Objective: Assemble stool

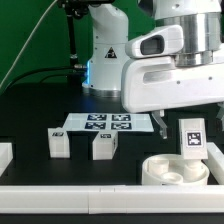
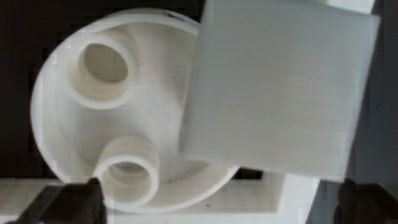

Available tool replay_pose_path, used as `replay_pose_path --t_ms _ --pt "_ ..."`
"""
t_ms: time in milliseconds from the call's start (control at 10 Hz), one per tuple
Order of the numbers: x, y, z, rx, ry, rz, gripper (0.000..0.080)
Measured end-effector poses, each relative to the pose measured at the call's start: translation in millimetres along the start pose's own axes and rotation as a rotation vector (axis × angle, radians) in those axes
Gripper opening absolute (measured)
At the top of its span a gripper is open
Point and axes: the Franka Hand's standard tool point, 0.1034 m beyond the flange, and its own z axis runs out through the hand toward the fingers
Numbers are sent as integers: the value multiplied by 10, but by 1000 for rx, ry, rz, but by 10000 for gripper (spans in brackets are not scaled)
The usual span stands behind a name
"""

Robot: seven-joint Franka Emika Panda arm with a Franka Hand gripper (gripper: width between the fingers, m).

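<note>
1. Gripper (image 1: pixel 187 124) hangs over the near part of the table, on the exterior view's right. It points down with its jaws wide apart.
2. Right leg (image 1: pixel 192 138) stands upright between the jaws, tag facing the camera. One dark finger (image 1: pixel 160 122) is clear of the leg's side. Contact on the other side: cannot tell.
3. Right leg's lower end meets the seat (image 1: pixel 168 170) at its far right part. Whether it sits in a socket: cannot tell.
4. Wrist view: right leg (image 2: pixel 276 90) is close to the camera and fills much of the frame, covering part of the seat (image 2: pixel 71 125). Two open round sockets (image 2: pixel 107 67) show beside it.
5. Seat lies flat, hollow side up, near and to the exterior view's right, just beside the near rail (image 1: pixel 90 195).
6. Mid leg (image 1: pixel 105 146) and left leg (image 1: pixel 60 143) stand on the table toward the exterior view's left of the seat. They are apart from each other and well apart from the gripper, each with a tag on top.
7. Marker board (image 1: pixel 108 123) lies flat just behind those two legs.
8. Short rail (image 1: pixel 4 156) sits at the exterior view's left edge.
9. Table (image 1: pixel 40 110) is black.
</note>
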Motion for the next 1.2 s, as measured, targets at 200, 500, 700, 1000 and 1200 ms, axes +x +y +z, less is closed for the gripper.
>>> replay_pose_path --t_ms 200,500,700,1000,1200 --pt "-115 3 69 19 -44 91 649" --pt "-119 55 134 40 -56 161 649" --pt "-125 40 145 38 -57 163 649" --pt "-126 39 146 38 -57 163 527" --pt "-125 39 146 38 -57 163 347"
